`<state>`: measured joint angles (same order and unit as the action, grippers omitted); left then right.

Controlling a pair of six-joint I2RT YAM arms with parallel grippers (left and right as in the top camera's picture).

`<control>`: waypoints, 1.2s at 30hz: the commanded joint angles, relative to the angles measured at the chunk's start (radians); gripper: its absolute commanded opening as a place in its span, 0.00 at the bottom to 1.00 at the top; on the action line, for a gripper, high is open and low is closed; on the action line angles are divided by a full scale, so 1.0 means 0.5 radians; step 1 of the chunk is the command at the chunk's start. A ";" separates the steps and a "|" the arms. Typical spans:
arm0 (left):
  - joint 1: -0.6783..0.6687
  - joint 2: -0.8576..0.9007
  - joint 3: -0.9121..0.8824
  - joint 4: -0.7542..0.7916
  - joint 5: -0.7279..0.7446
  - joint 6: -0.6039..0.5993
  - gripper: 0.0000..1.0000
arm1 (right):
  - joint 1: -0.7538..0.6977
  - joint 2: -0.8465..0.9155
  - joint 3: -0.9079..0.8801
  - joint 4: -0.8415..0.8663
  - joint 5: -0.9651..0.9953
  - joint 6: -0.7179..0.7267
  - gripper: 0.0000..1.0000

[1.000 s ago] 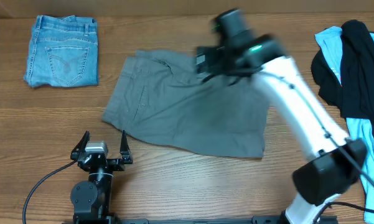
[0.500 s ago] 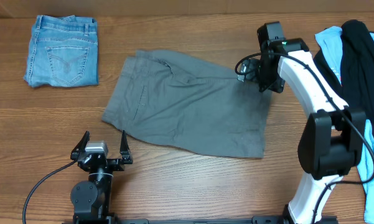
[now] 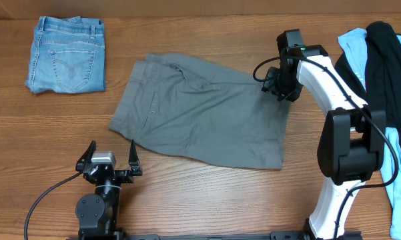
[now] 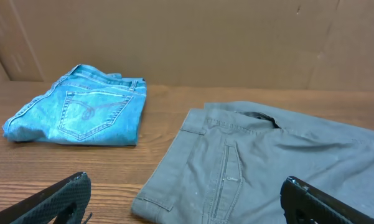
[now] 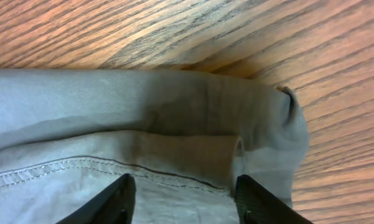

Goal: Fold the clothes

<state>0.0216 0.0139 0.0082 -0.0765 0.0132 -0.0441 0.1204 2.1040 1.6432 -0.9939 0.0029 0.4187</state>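
The grey shorts (image 3: 200,110) lie spread flat mid-table, waistband to the left. My right gripper (image 3: 278,87) is open and low over their far right hem corner (image 5: 261,124), fingers either side of the stitched hem. My left gripper (image 3: 108,155) is open and empty near the front edge, just short of the shorts' waistband corner (image 4: 174,199). Folded light-blue denim shorts (image 3: 67,55) sit at the far left and also show in the left wrist view (image 4: 81,113). A black garment (image 3: 380,73) lies over a pale-blue garment (image 3: 393,153) at the right edge.
The wooden table (image 3: 207,193) shows bare between the garments. A brown cardboard wall (image 4: 187,37) stands behind the table. The right arm's white links (image 3: 340,113) reach from the front right across to the shorts.
The right arm swung from over the shorts' top middle to their far right corner, then settled a little lower there. The left arm and the clothes have not moved.
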 commanded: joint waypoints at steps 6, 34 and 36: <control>0.012 -0.019 -0.007 -0.002 -0.011 0.044 1.00 | 0.003 0.008 -0.099 0.099 0.010 0.002 0.57; 0.012 -0.019 -0.007 -0.002 -0.011 0.044 1.00 | 0.003 -0.124 -0.060 0.072 0.233 0.064 0.04; 0.012 -0.019 -0.007 -0.002 -0.011 0.044 1.00 | 0.003 -0.174 -0.060 0.042 0.260 0.114 0.04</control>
<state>0.0216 0.0139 0.0082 -0.0761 0.0132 -0.0441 0.1204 2.0983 1.5848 -0.9611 0.0860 0.4377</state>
